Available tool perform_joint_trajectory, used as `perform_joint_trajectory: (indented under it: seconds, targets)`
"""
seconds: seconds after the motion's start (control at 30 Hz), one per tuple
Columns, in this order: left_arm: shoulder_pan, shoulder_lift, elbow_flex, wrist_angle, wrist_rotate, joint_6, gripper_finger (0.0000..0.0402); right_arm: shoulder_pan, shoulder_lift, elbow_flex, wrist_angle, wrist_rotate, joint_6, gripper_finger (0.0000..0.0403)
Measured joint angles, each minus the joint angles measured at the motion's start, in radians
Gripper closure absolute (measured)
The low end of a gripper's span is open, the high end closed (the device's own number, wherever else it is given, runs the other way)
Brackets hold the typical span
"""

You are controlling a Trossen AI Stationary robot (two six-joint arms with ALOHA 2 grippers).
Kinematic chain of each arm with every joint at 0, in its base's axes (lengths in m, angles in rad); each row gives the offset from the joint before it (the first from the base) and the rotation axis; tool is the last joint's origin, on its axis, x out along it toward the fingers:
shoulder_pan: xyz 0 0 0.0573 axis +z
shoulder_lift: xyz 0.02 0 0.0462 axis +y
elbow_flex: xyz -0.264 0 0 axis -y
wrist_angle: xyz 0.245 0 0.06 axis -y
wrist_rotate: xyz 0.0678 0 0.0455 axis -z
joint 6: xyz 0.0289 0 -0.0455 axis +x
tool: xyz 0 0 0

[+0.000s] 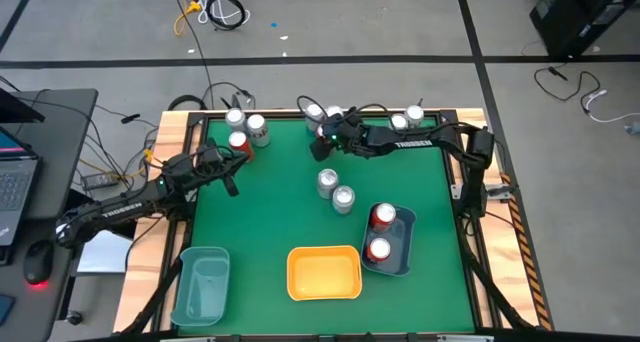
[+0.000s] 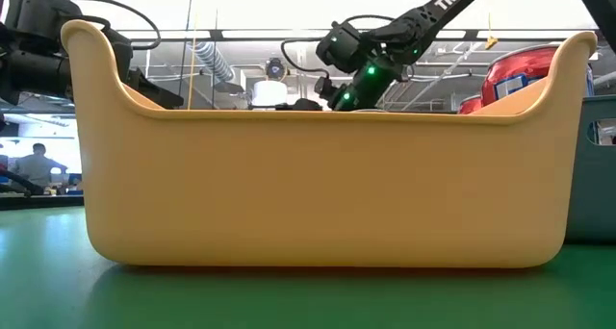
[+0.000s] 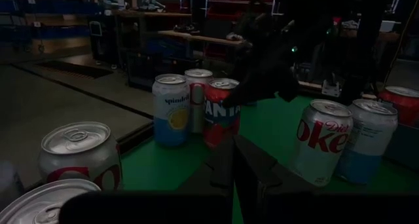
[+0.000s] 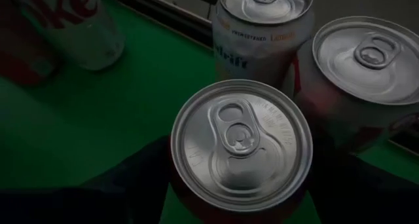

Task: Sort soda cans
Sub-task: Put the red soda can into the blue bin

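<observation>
Overhead, the left gripper (image 1: pixel 232 185) hangs over the green table mat (image 1: pixel 290 207) near its left edge, fingers pressed together and holding nothing. Just beyond it, at the far-left corner, stands a cluster of cylindrical soda cans: two silver-topped pale cans (image 1: pixel 246 124) and one red-bodied can (image 1: pixel 239 144). At the near-left corner sits a teal rectangular plastic bin (image 1: pixel 201 285), and to its right a yellow rectangular plastic bin (image 1: pixel 324 273). Two more silver cans (image 1: pixel 335 190) stand together mid-table. At the far edge, the right gripper (image 1: pixel 328 132) holds a silver-topped can (image 4: pixel 241 144) in a far-centre group, fingers closed on either side of it. Right of that, two pale cans (image 1: pixel 407 117) stand at the far edge. Nearer, a dark blue tray (image 1: pixel 402 252) holds two red cans (image 1: pixel 381 232).
</observation>
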Motion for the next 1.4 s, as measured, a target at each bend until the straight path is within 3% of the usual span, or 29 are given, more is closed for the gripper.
perform_joint_trajectory:
  seconds: [0.17, 0.37, 0.5, 0.67, 0.83, 1.13, 1.4]
  targets:
    - [0.0, 0.0, 0.0, 0.0, 0.0, -0.001, 0.0389, 0.027, -0.121, 0.0, -0.065, -0.049, -0.039, 0.0114]
    - [0.0, 0.0, 0.0, 0.001, 0.0, -0.001, 0.0389, 0.143, -0.392, 0.0, -0.348, -0.013, -0.023, 0.0114]
    - [0.0, 0.0, 0.0, 0.004, 0.0, -0.005, 0.0389, 0.287, -0.566, 0.003, -0.594, 0.095, 0.108, 0.0114]
    - [0.0, 0.0, 0.0, 0.029, 0.001, -0.006, 0.0389, 0.503, -0.688, 0.002, -0.882, 0.213, 0.378, 0.0114]
    - [0.0, 0.0, 0.0, 0.039, 0.001, -0.002, 0.0389, 0.686, -0.725, 0.002, -1.058, 0.239, 0.602, 0.0114]
    - [0.0, 0.0, 0.0, 0.04, 0.001, -0.006, 0.0389, 0.917, -0.725, 0.002, -1.37, 0.235, 1.005, 0.0114]
    - [0.0, 0.0, 0.0, 0.039, 0.001, -0.006, 0.0389, 1.055, -0.674, -0.046, -1.353, 0.223, 1.216, 0.0114]
